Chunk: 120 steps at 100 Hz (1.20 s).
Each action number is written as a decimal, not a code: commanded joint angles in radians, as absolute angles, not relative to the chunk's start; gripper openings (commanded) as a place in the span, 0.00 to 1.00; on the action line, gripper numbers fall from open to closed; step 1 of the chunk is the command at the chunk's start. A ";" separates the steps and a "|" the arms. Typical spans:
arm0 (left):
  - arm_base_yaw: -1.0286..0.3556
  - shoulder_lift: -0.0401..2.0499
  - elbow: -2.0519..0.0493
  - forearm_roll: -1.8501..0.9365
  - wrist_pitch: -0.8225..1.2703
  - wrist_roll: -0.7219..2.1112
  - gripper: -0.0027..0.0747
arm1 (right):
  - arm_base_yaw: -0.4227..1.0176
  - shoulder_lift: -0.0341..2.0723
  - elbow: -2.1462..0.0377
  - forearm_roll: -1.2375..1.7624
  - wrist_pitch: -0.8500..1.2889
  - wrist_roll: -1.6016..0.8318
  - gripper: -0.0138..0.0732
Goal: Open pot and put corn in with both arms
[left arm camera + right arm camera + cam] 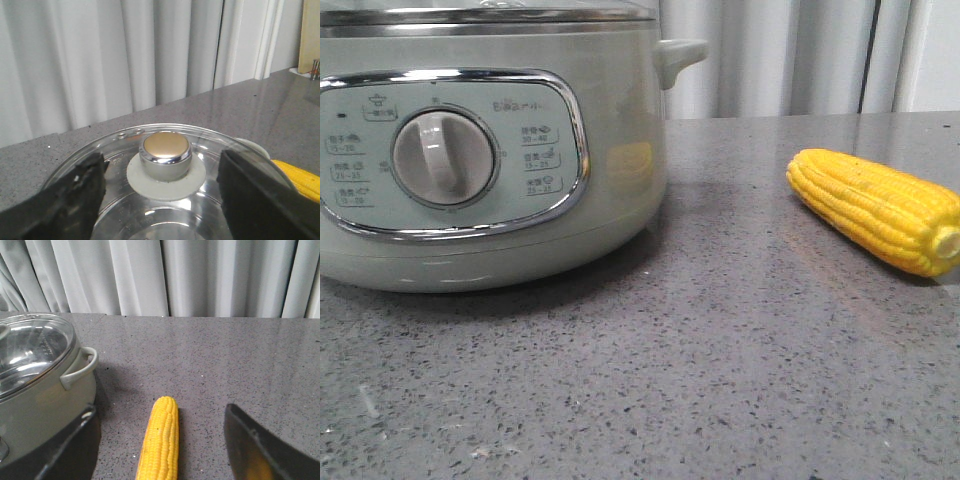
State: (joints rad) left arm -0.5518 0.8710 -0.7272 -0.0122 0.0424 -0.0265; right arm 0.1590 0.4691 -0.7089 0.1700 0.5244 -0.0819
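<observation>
The pale-green pot (470, 150) stands at the left of the grey table, its glass lid (150, 200) on. The lid has a chrome knob (166, 155). My left gripper (162, 192) is open, its black fingers (70, 200) on either side of the knob, apart from it. The yellow corn (880, 208) lies on the table right of the pot. My right gripper (159, 440) is open above the corn (160, 440), which lies between the jaws untouched. The pot's side handle (80, 369) shows in the right wrist view. Neither gripper shows in the front view.
White curtains (770, 55) hang behind the table. A pale wooden block (310, 35) stands at the table's far corner in the left wrist view. The pot's control panel with its dial (445, 157) faces the front.
</observation>
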 commanded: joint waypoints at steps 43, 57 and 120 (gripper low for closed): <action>-0.573 1.079 -0.822 0.006 -0.168 -0.024 0.74 | 0.153 0.502 -0.746 0.162 0.489 -0.089 0.69; -0.575 1.127 -0.843 0.006 -0.188 -0.024 0.74 | 0.153 0.524 -0.746 0.162 0.489 -0.089 0.69; -0.575 1.260 -0.859 0.000 -0.239 -0.024 0.67 | 0.153 0.545 -0.746 0.162 0.483 -0.089 0.69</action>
State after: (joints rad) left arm -0.5676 1.2720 -0.8264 0.0000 -0.1784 -0.0244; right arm 0.1590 0.5358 -0.7103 0.1680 0.5636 -0.0819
